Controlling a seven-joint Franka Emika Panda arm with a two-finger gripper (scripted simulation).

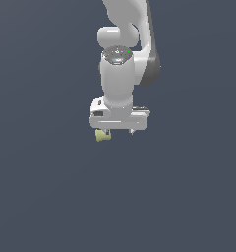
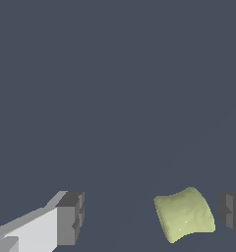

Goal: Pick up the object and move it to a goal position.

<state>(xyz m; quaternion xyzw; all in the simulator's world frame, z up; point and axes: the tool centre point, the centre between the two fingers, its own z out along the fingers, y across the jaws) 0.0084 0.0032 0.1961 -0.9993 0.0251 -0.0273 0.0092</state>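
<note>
The object [image 1: 102, 135] is a small pale yellow-green block with a pinched-in waist and flared ends. In the exterior view it sits just under the gripper's [image 1: 120, 132] finger on the exterior view's left. The wrist view shows the object [image 2: 185, 214] lying between the two dark fingertips [image 2: 71, 219], well off centre and close to one of them, with a narrow gap still visible on that side. The gripper [image 2: 152, 216] stands open, and neither pad touches the block. The white arm hangs straight down over it.
A plain dark grey-blue surface [image 1: 41, 197] fills both views. No goal marker or other object shows.
</note>
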